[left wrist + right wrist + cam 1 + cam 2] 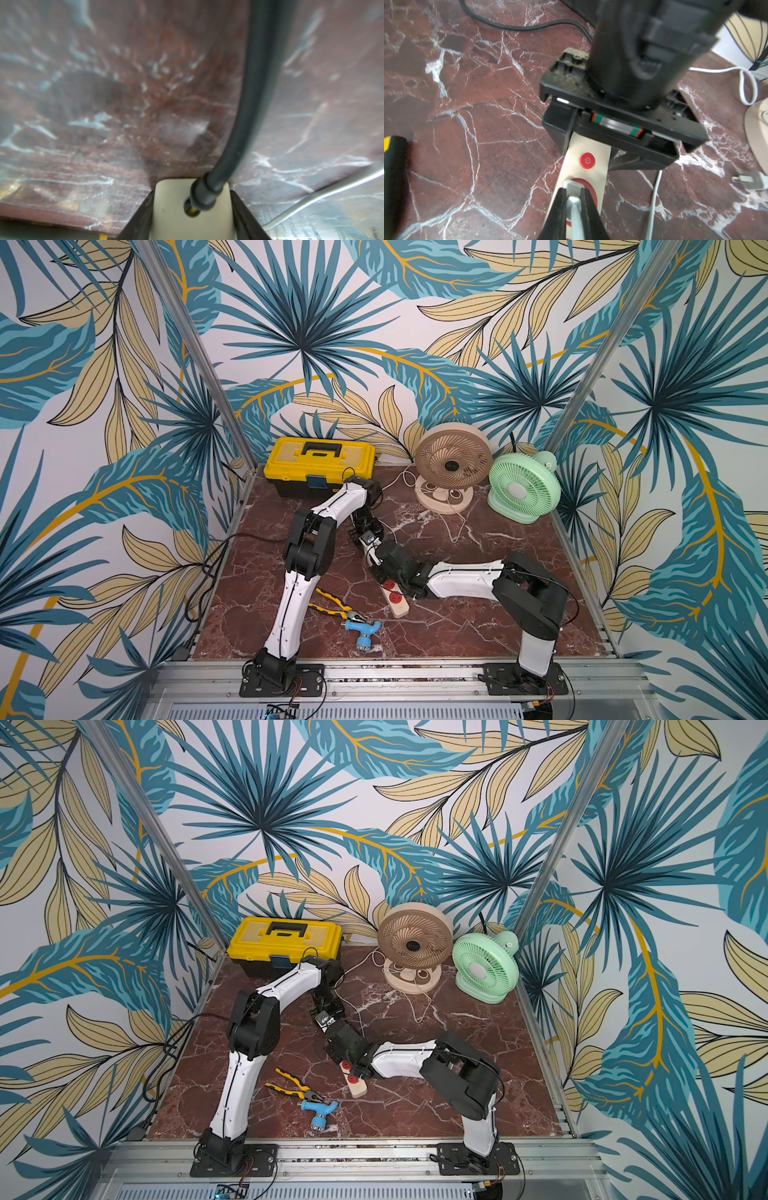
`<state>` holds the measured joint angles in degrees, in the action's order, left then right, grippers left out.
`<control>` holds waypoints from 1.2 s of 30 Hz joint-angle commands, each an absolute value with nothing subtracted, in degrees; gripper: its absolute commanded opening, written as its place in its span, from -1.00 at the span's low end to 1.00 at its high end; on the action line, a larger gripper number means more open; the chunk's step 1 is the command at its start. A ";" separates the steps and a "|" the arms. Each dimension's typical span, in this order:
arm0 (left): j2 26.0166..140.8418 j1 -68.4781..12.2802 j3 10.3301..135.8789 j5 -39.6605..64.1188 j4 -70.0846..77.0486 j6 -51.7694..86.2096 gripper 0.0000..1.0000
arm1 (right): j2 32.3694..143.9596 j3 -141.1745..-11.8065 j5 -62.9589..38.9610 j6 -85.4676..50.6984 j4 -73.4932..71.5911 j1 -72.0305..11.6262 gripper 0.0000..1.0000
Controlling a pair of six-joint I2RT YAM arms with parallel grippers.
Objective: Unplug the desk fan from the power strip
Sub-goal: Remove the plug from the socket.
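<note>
Two pincers: both clamped, neither free.
Left pincer (191, 209): closed across the power strip (397, 601) at the end where its dark cord (255, 104) leaves.
Right pincer (574, 207): closed on the white plug (571, 184), in the strip's socket next to the red button (587, 161).
Done: both holds look set.
Remaining: the plug looks seated, so the pull out of the strip is not yet made.
Power strip: flat on the desk (478, 614). The beige fan (453, 464) and green fan (524, 485) stand well beyond its cord end.
Left arm: elbow raised, wrist folded down onto the strip's cord end.
Right arm: forearm low and nearly level, wrist over the strip's middle.
</note>
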<state>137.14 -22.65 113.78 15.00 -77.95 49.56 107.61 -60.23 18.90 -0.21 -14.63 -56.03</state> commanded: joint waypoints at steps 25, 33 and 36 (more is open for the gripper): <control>145.93 -21.13 109.07 3.94 -77.57 48.42 -1.00 | 103.32 -55.65 8.96 -15.78 -15.77 -48.73 -1.00; 145.98 -21.12 109.07 3.99 -77.57 48.28 -1.00 | 103.69 -55.52 5.12 -20.06 -16.08 -46.39 -1.00; 145.98 -21.16 109.07 4.00 -77.59 48.35 -1.00 | 103.71 -56.19 4.32 -19.77 -15.26 -46.41 -1.00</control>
